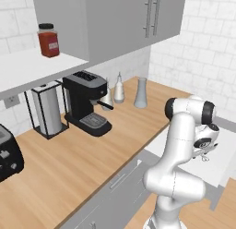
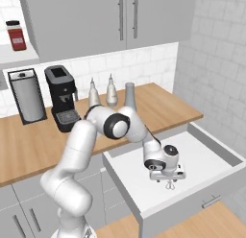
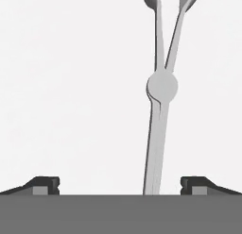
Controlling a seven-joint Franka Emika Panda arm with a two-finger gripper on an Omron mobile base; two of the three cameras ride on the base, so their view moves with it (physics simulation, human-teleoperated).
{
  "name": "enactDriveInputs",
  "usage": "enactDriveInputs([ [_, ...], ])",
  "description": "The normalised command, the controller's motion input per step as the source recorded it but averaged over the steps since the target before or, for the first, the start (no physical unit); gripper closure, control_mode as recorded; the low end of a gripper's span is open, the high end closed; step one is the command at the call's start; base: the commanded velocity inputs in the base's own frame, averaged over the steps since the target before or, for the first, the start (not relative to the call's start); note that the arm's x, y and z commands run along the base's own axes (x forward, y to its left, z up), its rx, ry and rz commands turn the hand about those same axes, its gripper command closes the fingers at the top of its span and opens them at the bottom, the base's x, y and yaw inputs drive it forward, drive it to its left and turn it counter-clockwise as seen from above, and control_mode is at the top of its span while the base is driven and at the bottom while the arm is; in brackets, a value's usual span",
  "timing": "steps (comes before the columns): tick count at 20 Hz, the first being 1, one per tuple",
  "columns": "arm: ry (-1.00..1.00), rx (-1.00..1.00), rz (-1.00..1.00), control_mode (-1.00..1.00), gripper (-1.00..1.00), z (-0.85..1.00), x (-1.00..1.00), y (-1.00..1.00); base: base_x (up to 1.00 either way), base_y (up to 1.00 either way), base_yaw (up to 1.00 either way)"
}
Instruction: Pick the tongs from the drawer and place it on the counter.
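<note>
Hand view: open hand (image 3: pixel 120 185) pointing down over tongs (image 3: pixel 159 110) in drawer (image 2: pixel 211 150).

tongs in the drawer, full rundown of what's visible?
The tongs look like plain silver-grey metal: two thin arms joined at a round pivot, spreading beyond it toward rounded ends cut off by the hand view's edge. They lie flat on the white floor of the open drawer, not lifted. The pincer hangs right above them, jaws wide, the shaft running between the fingertips nearer one side, neither touching it. In the right base view their small loops poke out below the hand.
</note>
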Motion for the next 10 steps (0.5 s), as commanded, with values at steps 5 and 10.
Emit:
enactDriveInputs([
  [5,0.0,0.0,0.0,-1.0,1.0,-0.47,0.11,-0.07,0.0,0.0,0.0],
  [10,0.0,0.0,0.0,-1.0,1.0,-0.51,0.0,0.0,0.0,0.0,0.0],
])
